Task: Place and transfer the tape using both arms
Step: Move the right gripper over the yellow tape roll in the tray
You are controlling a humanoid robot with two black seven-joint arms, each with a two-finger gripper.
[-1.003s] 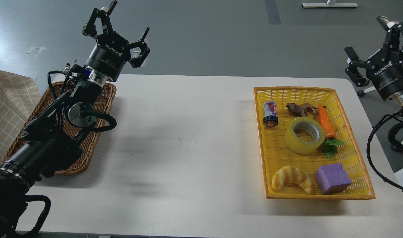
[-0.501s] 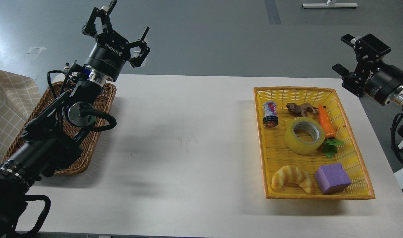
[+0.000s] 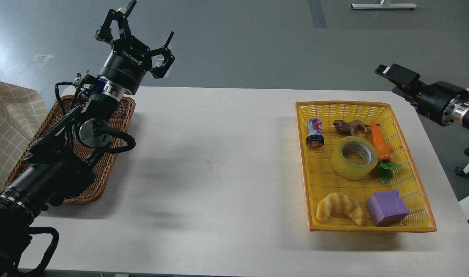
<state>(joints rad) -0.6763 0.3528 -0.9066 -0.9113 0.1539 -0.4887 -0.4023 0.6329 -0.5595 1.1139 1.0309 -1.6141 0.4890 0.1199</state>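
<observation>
— Yellow, see-through, with a grey-white core: that's the tape (image 3: 354,158), lying flat on its side about the middle of the yellow plastic basket (image 3: 419,200) at the right of the white worktop (image 3: 219,173).

— What's around it in there?

— An orange toy carrot (image 3: 379,141) just beside its right edge, leaves (image 3: 386,171) below that. A small animal figure (image 3: 350,126) sits beyond it, a little can (image 3: 314,132) to the far left. Nearer us, a croissant (image 3: 339,207) and a purple foam cube (image 3: 386,207), well apart from the roll.

— And the arms?

— Neither touches anything. The right hand (image 3: 396,75) hangs off the worktop's far right corner, above and beyond the basket, seen side-on; I cannot tell whether its fingers are spread or closed.

— The left one?

— The left hand (image 3: 144,38) is raised high over the far end of a brown wicker basket (image 3: 115,154) at the left, fingers spread wide, holding nothing.
</observation>
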